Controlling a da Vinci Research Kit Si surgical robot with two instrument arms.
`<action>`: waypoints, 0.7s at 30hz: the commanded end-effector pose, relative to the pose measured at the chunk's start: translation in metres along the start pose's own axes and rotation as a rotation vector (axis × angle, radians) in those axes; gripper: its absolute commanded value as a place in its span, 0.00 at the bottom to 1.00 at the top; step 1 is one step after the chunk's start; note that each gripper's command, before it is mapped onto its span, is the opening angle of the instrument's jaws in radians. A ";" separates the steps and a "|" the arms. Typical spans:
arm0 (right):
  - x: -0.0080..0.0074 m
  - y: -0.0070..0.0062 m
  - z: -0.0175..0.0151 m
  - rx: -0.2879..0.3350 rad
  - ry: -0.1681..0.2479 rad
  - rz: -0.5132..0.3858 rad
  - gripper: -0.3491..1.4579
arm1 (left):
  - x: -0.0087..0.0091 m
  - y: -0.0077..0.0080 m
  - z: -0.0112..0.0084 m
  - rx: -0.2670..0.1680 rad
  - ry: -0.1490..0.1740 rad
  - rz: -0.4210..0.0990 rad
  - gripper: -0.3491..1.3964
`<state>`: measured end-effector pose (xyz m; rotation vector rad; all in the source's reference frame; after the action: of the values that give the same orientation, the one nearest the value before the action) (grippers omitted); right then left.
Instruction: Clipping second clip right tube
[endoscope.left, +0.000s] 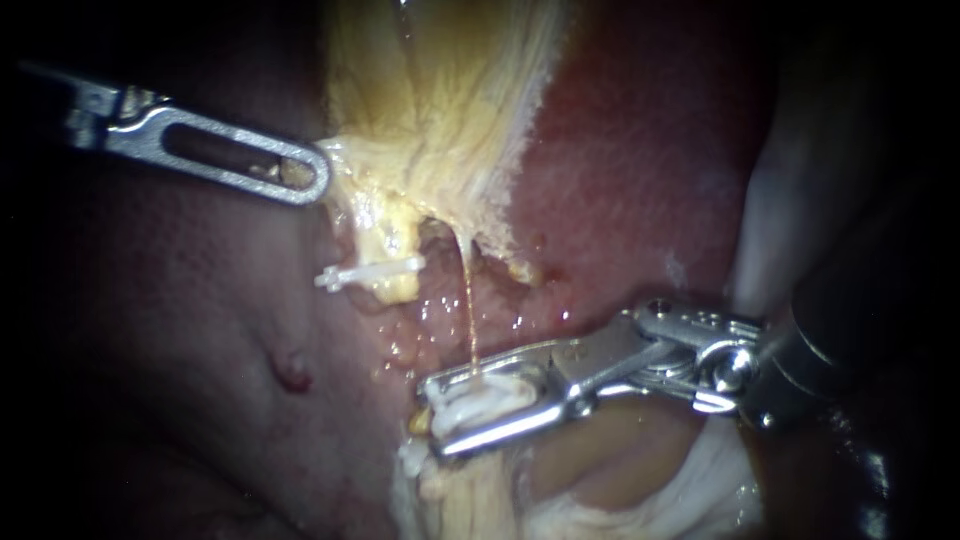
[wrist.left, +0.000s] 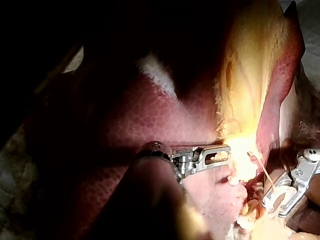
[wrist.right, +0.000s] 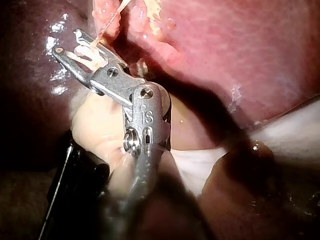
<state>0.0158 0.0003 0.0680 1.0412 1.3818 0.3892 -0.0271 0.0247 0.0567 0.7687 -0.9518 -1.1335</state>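
My right instrument (endoscope.left: 440, 410) comes in from the right, its jaws standing apart and holding a white clip (endoscope.left: 480, 400) between them. A thin yellowish tube (endoscope.left: 468, 310) hangs from the yellow gallbladder tissue (endoscope.left: 440, 100) down to the upper jaw. I cannot tell whether it lies inside the clip. In the right wrist view the same tube (wrist.right: 107, 22) meets the clip (wrist.right: 85, 55) at the jaws' tip (wrist.right: 67, 47). Another white clip (endoscope.left: 365, 272) sits across a thicker yellow tube to the left. My left instrument (endoscope.left: 310, 175) is shut on the gallbladder's edge and holds it up and to the left, as the left wrist view (wrist.left: 226, 154) also shows.
Red liver (endoscope.left: 640, 180) surrounds the work area. Pale whitish tissue (endoscope.left: 600, 470) lies under my right instrument. A small red bump (endoscope.left: 293, 375) marks the liver surface at lower left. The right instrument's dark shaft (endoscope.left: 850, 340) fills the right edge.
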 end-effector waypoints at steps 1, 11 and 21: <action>0.0000 -0.0001 0.0000 0.000 0.001 0.003 0.17 | 0.0000 0.0000 0.0000 -0.001 0.000 0.000 0.00; -0.0001 -0.0002 -0.0003 0.000 0.004 0.050 0.00 | 0.0000 0.0000 0.0000 -0.001 0.000 0.000 0.00; -0.0003 -0.0004 -0.0004 -0.004 -0.009 0.075 0.00 | 0.0000 0.0001 -0.0001 -0.001 0.000 0.000 0.00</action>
<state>0.0152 0.0001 0.0679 1.0929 1.3361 0.4421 -0.0270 0.0246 0.0568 0.7678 -0.9512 -1.1337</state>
